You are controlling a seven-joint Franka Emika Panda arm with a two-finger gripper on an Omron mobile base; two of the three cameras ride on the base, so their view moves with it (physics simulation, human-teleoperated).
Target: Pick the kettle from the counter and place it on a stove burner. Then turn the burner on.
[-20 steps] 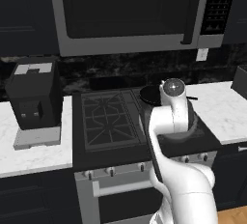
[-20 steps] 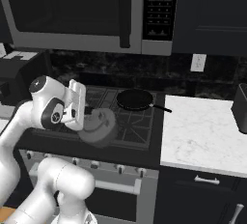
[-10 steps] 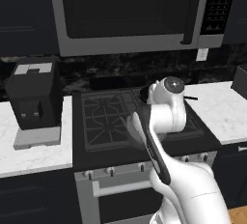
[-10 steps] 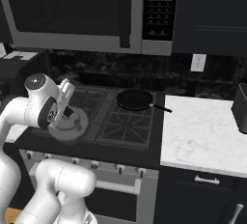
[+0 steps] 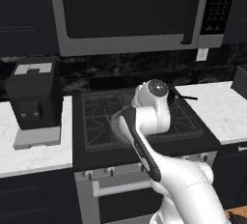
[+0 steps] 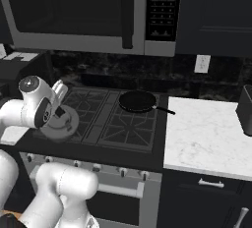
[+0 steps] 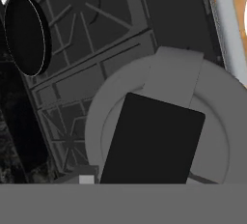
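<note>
The dull-grey round kettle (image 6: 68, 125) hangs low over the front-left stove burner (image 6: 87, 132), close to the front edge of the black stove (image 6: 129, 129). I cannot tell whether it touches the grate. My gripper (image 6: 59, 112) is shut on the kettle's top handle. In the hand view the kettle (image 7: 214, 121) spreads below the hand, its black handle (image 7: 152, 141) across the middle. In the left base view my own arm hides part of the kettle. The white marble counter (image 6: 206, 133) lies right of the stove.
A flat black frying pan (image 6: 138, 101) sits on the rear-right burner, its handle pointing right. A row of silver knobs (image 5: 111, 171) lines the stove front. A black coffee machine (image 5: 34, 100) stands on the left counter, a dark appliance (image 6: 246, 109) at far right, a microwave (image 5: 130, 10) overhead.
My gripper has carried the kettle leftward across the stove, from the middle to the front-left burner, and a little lower. The frying pan has not moved.
</note>
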